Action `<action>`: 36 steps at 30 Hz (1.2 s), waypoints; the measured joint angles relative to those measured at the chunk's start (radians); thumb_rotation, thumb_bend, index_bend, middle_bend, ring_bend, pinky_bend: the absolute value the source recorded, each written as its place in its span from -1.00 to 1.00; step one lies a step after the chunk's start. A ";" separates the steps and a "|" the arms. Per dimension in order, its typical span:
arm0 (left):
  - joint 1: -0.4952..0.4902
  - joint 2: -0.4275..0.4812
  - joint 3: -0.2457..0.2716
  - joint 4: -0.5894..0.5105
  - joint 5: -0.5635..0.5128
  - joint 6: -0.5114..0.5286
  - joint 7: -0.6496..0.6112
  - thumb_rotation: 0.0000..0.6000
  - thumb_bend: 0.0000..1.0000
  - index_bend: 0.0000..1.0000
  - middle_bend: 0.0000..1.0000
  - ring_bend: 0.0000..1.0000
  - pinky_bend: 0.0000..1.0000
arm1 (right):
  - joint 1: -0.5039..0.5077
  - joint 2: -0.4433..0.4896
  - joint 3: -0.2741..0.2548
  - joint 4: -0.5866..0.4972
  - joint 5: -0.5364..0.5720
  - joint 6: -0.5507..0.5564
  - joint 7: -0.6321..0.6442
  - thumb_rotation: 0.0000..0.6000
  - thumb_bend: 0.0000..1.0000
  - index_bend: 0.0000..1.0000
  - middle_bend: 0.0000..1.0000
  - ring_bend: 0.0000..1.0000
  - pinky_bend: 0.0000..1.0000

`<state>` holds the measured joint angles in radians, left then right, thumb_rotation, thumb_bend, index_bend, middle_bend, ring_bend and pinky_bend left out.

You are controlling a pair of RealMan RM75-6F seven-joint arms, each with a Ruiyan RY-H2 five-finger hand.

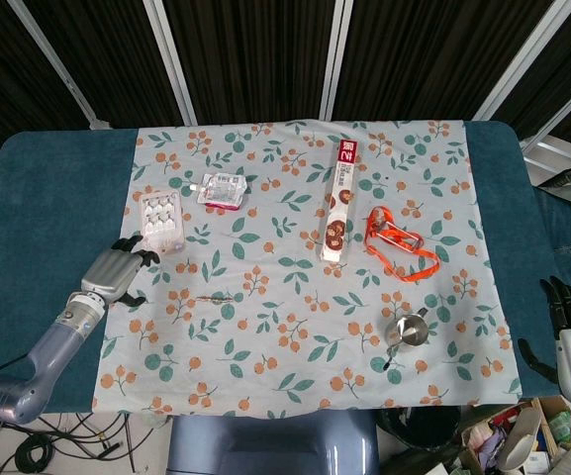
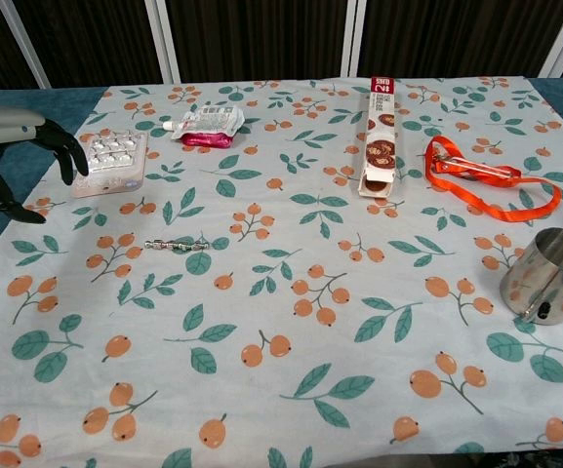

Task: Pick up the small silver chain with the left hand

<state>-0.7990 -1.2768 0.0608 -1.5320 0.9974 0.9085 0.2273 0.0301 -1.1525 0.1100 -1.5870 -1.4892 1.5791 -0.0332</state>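
The small silver chain (image 1: 216, 295) lies stretched out flat on the patterned cloth, left of centre; in the chest view the chain (image 2: 177, 245) is a short straight line of links. My left hand (image 1: 117, 272) hovers at the cloth's left edge, well to the left of the chain and apart from it. Its fingers point down and hold nothing. In the chest view the left hand (image 2: 18, 156) sits beside the blister pack. My right hand (image 1: 565, 305) hangs off the table's right side, fingers spread and empty.
A blister pack (image 2: 111, 161) lies just right of the left hand. A pink pouch (image 2: 203, 127), a long snack box (image 2: 379, 136), an orange lanyard (image 2: 481, 180) and a steel cup (image 2: 554, 273) sit farther right. Teal table (image 1: 47, 198) borders the cloth.
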 measured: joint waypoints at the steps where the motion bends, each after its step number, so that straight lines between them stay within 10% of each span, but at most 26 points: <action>1: 0.000 -0.008 -0.005 -0.001 -0.002 0.001 0.011 1.00 -0.60 -0.33 -0.22 -0.92 -0.79 | 0.000 0.000 0.000 0.000 0.001 -0.001 0.000 1.00 -0.60 -0.96 -0.91 -0.84 -0.73; 36: -0.068 -0.270 -0.093 0.027 -0.127 -0.001 0.325 1.00 -0.44 -0.12 -0.02 -0.81 -0.79 | 0.003 0.002 0.005 -0.001 0.013 -0.010 0.012 1.00 -0.60 -0.96 -0.91 -0.84 -0.73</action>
<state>-0.8669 -1.5470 -0.0321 -1.5055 0.8699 0.9073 0.5528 0.0329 -1.1504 0.1148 -1.5879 -1.4762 1.5690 -0.0208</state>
